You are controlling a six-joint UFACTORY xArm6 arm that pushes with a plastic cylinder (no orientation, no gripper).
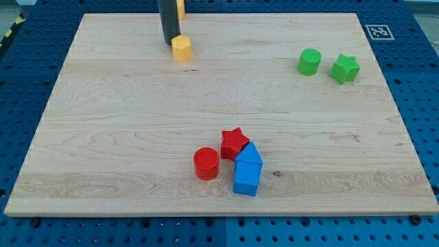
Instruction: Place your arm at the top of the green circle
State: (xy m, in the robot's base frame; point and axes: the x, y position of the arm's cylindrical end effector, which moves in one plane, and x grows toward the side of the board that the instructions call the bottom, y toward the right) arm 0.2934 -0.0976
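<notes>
Looking down on the wooden board (pixel 137 137), I see my tip (pixel 171 43) near the view's top, left of centre, with the dark rod (pixel 168 17) rising straight up out of the picture. My tip sits just at the left edge of a yellow hexagonal block (pixel 182 49), touching it or very nearly so; I cannot tell which. Another yellow block (pixel 181 7) peeks out from behind the rod at the very top edge, its shape mostly hidden.

The green circle (pixel 309 62) stands on the view's right side, in the upper part of the board, well apart from my tip and a little lower in the view. Just beside it on the right is a green star (pixel 345 68), close but with a narrow gap between them.

Near the view's bottom, around the centre, a cluster lies together: a red circle (pixel 206 163) on the left, a red star (pixel 234 143) above and right of it, and two blue blocks, the upper blue block (pixel 250 154) touching the star and the lower blue block (pixel 246 179) pressed against the upper one.

This arm carries no pincer, only the rod, so nothing is clamped.

The board rests on a blue perforated table (pixel 418 82), with a black-and-white marker (pixel 378 31) at the top right corner.
</notes>
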